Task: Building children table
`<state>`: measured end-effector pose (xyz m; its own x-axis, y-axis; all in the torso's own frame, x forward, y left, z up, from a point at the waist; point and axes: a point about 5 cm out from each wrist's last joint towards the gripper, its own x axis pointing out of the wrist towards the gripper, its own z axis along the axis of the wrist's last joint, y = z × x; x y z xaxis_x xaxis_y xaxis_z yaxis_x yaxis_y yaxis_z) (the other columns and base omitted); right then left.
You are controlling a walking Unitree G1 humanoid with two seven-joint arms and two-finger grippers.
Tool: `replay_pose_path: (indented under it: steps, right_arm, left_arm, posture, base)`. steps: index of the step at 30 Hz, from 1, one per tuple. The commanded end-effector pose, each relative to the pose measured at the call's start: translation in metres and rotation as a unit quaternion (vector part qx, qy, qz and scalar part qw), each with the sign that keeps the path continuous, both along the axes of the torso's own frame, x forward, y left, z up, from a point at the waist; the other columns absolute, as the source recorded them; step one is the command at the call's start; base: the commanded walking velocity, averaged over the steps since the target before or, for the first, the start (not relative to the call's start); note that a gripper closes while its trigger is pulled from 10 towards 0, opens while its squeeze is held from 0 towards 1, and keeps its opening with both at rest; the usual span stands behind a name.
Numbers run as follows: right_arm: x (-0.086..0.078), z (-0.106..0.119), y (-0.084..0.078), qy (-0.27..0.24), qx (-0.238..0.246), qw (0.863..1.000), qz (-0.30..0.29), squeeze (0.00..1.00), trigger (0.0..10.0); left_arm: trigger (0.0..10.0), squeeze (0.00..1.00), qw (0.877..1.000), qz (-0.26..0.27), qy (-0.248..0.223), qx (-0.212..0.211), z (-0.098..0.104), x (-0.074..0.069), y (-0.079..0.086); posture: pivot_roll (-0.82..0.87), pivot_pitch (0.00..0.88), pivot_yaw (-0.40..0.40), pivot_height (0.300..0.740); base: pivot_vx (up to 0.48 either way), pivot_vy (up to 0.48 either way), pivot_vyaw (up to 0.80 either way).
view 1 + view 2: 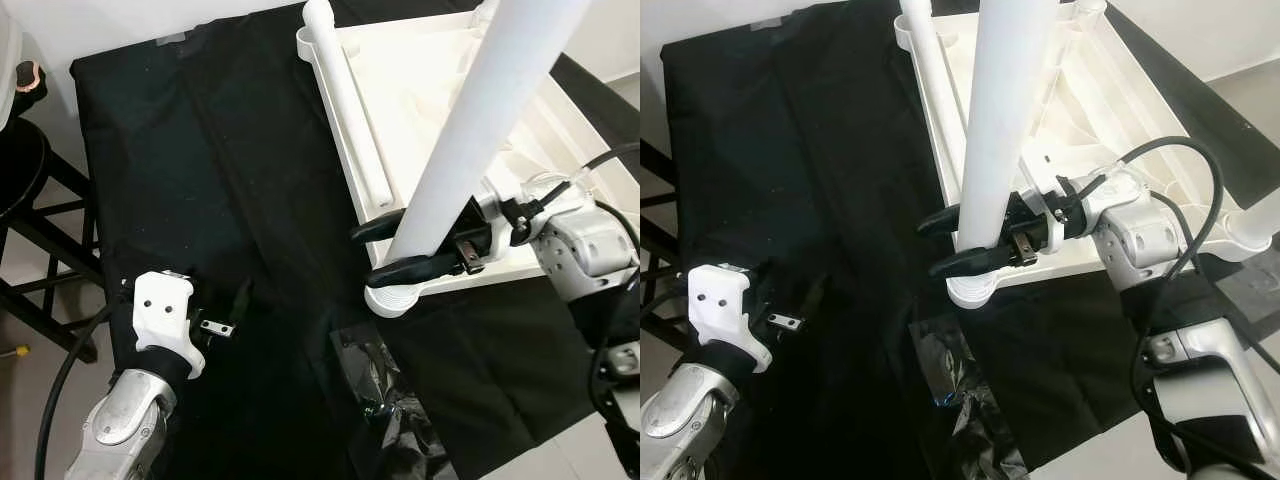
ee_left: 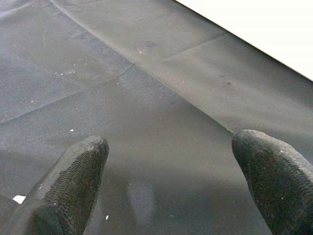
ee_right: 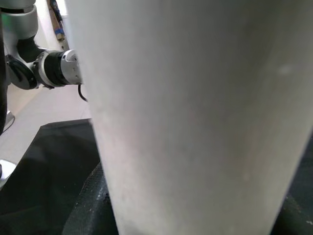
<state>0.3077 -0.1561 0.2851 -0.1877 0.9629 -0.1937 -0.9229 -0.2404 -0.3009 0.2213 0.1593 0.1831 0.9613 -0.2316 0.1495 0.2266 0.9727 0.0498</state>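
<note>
A white plastic tabletop (image 1: 440,110) lies upside down on a black cloth (image 1: 200,180), its ribbed underside facing up. One white leg (image 1: 480,130) stands upright in the tabletop's near corner socket (image 1: 392,298), clamped low down by the right gripper (image 1: 385,250). A second white leg (image 1: 345,95) lies loose along the tabletop's left rim.

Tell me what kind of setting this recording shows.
Probably a room in a home, set up for furniture assembly: a black cloth covers a table under a white tabletop, and a black stool stands beside it.
</note>
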Motion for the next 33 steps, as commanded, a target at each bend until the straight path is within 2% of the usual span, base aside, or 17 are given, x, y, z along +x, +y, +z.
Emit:
replay_pose_path:
  steps: [1, 22, 24, 26, 27, 28, 30, 31, 32, 33]
  right_arm:
    - [-0.001, -0.032, -0.004, 0.063, -0.049, 0.997, -0.007, 0.0, 10.0]
    - [-0.005, -0.039, -0.008, 0.073, -0.052, 0.996, -0.021, 0.0, 10.0]
    - [-0.007, -0.049, -0.012, 0.075, -0.067, 0.991, -0.089, 0.0, 10.0]
    - [-0.008, -0.052, -0.012, 0.081, -0.066, 0.988, -0.111, 0.0, 10.0]
    - [-0.011, -0.059, -0.009, 0.095, -0.059, 0.98, -0.164, 0.0, 10.0]
    - [-0.018, -0.073, 0.0, 0.115, -0.041, 0.963, -0.241, 0.0, 10.0]
    - [-0.027, -0.086, 0.007, 0.133, -0.026, 0.935, -0.327, 0.0, 10.0]
    - [-0.03, -0.093, 0.015, 0.144, 0.003, 0.911, -0.387, 0.0, 10.0]
    - [-0.03, -0.093, 0.015, 0.144, 0.003, 0.911, -0.387, 0.0, 10.0]
    - [-0.038, -0.101, 0.027, 0.149, 0.047, 0.867, -0.473, 0.0, 10.0]
  left_arm:
    - [10.0, 0.0, 1.0, 0.0, 0.011, 0.0, -0.003, -0.003, 0.002]
    - [10.0, 0.0, 1.0, 0.001, 0.01, 0.0, -0.003, -0.003, 0.002]
    - [10.0, 0.0, 1.0, 0.002, 0.01, -0.001, -0.003, -0.003, 0.002]
    - [10.0, 0.0, 1.0, 0.002, 0.01, -0.001, -0.004, -0.003, 0.002]
    - [10.0, 0.0, 1.0, 0.003, 0.01, -0.002, -0.004, -0.003, 0.002]
    - [10.0, 0.0, 1.0, 0.007, 0.009, -0.003, -0.004, -0.003, 0.002]
    - [10.0, 0.0, 1.0, 0.011, 0.008, -0.005, -0.004, -0.003, 0.002]
    - [10.0, 0.0, 1.0, 0.014, 0.007, -0.004, -0.004, -0.003, 0.003]
    - [10.0, 0.0, 1.0, 0.014, 0.007, -0.004, -0.004, -0.003, 0.003]
    - [10.0, 0.0, 1.0, 0.018, 0.007, -0.002, -0.003, -0.002, 0.005]
  posture:
    - [0.02, 0.365, 0.044, 0.74]
    - [0.02, 0.365, 0.04, 0.74]
    - [0.02, 0.365, 0.033, 0.74]
    - [0.02, 0.365, 0.033, 0.74]
    - [0.0, 0.364, 0.007, 0.74]
    - [0.0, 0.364, 0.003, 0.74]
    - [0.0, 0.364, 0.003, 0.74]
    - [0.0, 0.364, 0.005, 0.74]
    - [0.0, 0.364, 0.005, 0.74]
    - [-0.01, 0.364, 0.016, 0.74]
  base:
    - [0.0, 0.0, 0.0]
    - [0.0, 0.0, 0.0]
    - [0.0, 0.0, 0.0]
    - [0.0, 0.0, 0.0]
    - [0.0, 0.0, 0.0]
    - [0.0, 0.0, 0.0]
    - [0.0, 0.0, 0.0]
    - [0.0, 0.0, 0.0]
    - [0.0, 0.0, 0.0]
    - [0.0, 0.0, 0.0]
